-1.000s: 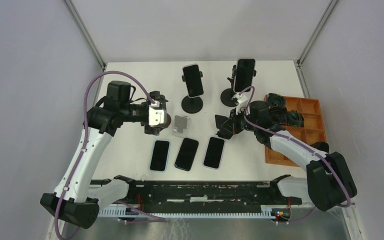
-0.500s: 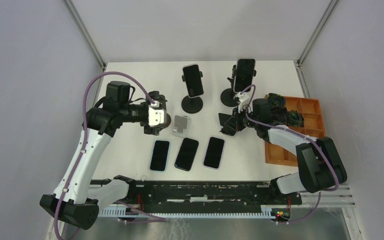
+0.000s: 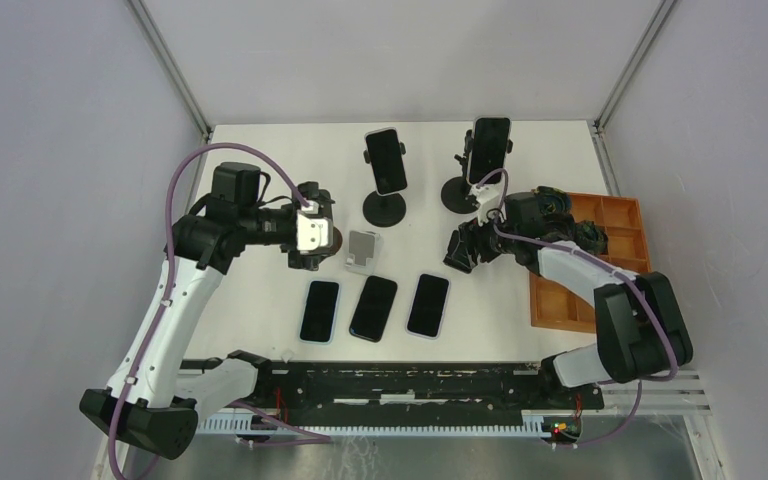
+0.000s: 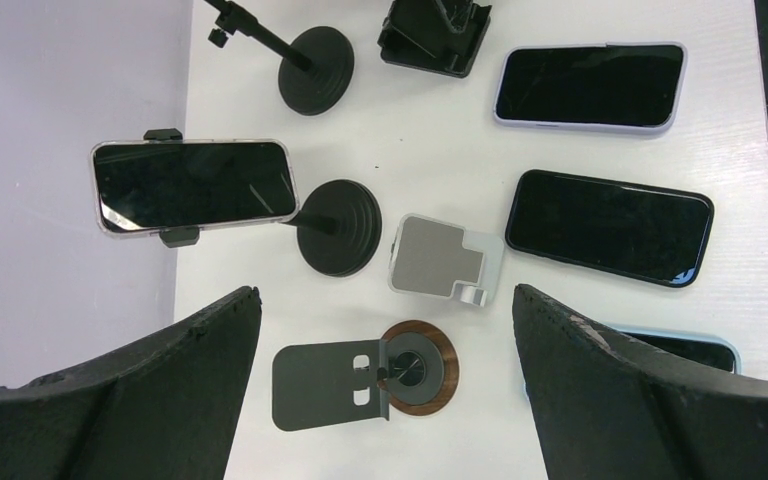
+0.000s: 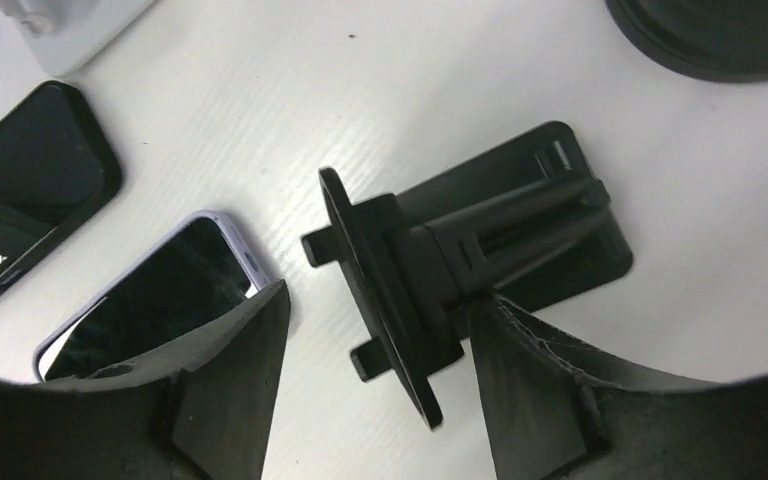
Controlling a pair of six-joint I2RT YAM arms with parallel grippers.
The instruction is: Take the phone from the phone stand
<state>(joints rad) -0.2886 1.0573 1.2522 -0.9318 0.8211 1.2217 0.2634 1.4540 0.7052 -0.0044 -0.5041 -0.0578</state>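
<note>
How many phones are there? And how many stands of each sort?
Dark-screened phones: 5
Black round-based clamp stands: 2
Black folding stand: 1
Silver angled stand: 1
Black plate stand with round wooden base: 1
Total: 10

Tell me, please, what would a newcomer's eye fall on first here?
Two upright, clamped phones stand out at the far side of the table: the left phone and the right phone. In front of them, three flat phones lie in a row, and the right gripper straddles a small empty stand, jaws open.
</note>
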